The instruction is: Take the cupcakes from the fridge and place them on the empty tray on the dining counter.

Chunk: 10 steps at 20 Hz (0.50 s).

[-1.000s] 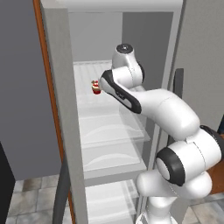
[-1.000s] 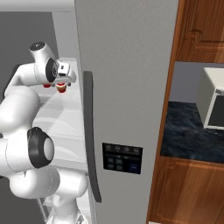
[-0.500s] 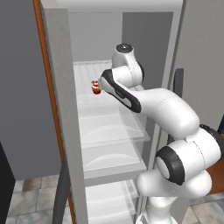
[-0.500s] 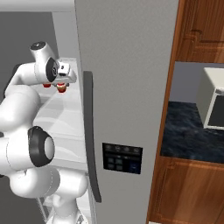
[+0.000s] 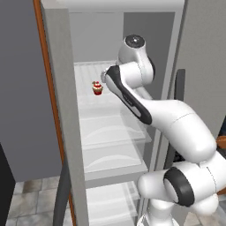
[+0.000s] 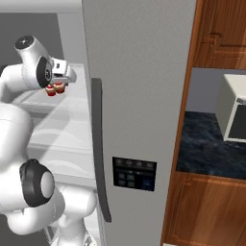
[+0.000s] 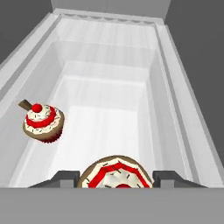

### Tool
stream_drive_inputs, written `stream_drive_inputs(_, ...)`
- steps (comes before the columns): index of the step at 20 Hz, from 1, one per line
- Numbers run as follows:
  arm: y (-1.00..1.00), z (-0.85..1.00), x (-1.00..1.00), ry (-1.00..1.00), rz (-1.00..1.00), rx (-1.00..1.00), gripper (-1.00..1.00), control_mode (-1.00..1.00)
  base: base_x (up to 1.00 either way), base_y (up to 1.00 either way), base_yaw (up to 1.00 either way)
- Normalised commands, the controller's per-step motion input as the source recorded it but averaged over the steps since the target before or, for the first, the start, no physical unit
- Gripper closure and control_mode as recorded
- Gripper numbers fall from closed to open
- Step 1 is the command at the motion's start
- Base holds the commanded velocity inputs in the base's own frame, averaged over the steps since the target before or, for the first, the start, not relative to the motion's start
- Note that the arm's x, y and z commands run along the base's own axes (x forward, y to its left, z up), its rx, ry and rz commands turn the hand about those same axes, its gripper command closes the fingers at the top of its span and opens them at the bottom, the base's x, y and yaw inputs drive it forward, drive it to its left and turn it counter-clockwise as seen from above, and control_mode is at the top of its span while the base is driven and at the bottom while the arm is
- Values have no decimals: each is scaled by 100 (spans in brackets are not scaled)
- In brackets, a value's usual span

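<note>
Kitchen interior, rendered: warm brown wooden cabinetry (image 6: 218, 33) at the right, with a black marbled stone worktop (image 6: 211, 149) below it; tall light-grey fridge (image 6: 139, 96) with a long dark-grey vertical handle (image 6: 98, 149) and a dark dispenser panel (image 6: 134, 173), one door standing open; translucent white shelves (image 5: 110, 128) stacked inside, the upper one a shallow white tray-like shelf (image 7: 109, 92); white jointed robot arm (image 5: 163, 119) reaching into that upper shelf; two-finger hand (image 7: 115, 176) low over the shelf, its dark tips set either side of the nearer small cupcake with a red-and-white top (image 7: 116, 171), by all appearance clamped on it; second small cupcake of the same kind, with a red wrapper (image 7: 43, 123), standing free on the same shelf, apart to the side, also seen from the left base camera (image 5: 97, 88). Step in hand, as judged: grasp of the first cupcake, nothing yet delivered. Next move calls for a straight lift clear of the shelf lip; then withdrawal past the door frame; carriage to the brown tray remains.
</note>
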Motion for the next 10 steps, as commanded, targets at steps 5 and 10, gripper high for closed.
stream_drive_inputs(5, 0, 100, -54, -9, 0, 1, 100, -100, 0, 0, 0)
stream_drive_inputs(10, -3, 64, -77, 3, 0, 0, 100, -100, 0, 0, 0)
